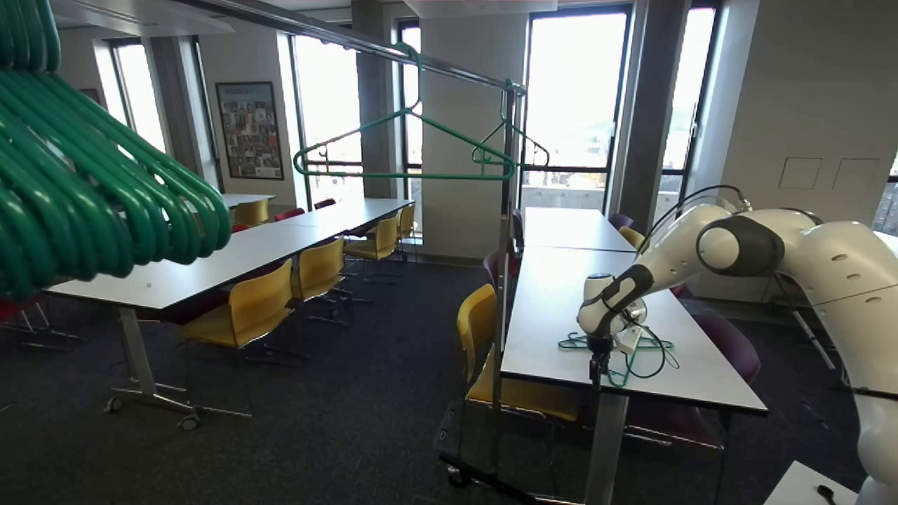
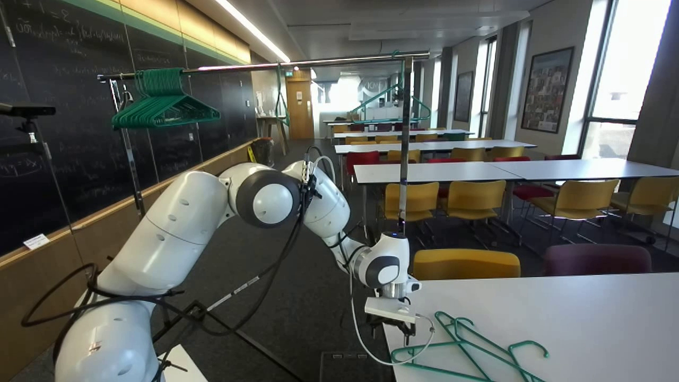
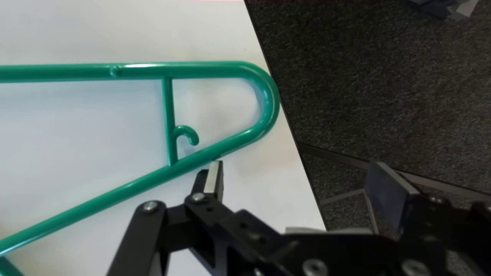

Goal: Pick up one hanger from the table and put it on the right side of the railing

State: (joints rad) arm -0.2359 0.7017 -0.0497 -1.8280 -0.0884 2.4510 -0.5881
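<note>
Broadly, you get a long blackboard point(image 2: 69, 159) in an exterior view, and partly in front of it the railing point(image 2: 345, 60), a thin metal bar carried across on slim uprights point(image 2: 405, 159). Your white tabletop point(image 2: 573, 310) lies near one of those uprights, with a yellow chair point(image 2: 467, 264) and a purple chair point(image 2: 597, 260) just beyond its far side. Your arm point(image 2: 180, 223) arches down to the tabletop's edge in both exterior views. Near one end of the railing you see a thick bunch of green hangers point(image 2: 164, 109); farther along, a lone hanger point(image 1: 403, 174) hangs by itself and another hanger point(image 2: 375, 98) hangs beside an upright. On the tabletop you have at least two more hangers point(image 3: 145, 71) lying overlapped; in the wrist view, one shows its rounded corner point(image 3: 271, 96) right by the edge, and a piece of another shows at lower left. Your end effector point(image 3: 297, 172) is spread, its fingers point(image 3: 211, 180) well apart: one over the tabletop, just beside that hanger's slanting tube point(image 3: 126, 189), the other past the edge, over dark floor point(image 3: 364, 76). Whether the nearer finger touches the tube, you cannot tell. Smallest of all, a thin strut point(image 3: 168, 111) crosses inside the hanger's corner, and a little hook point(image 3: 185, 130) curls from it.
</note>
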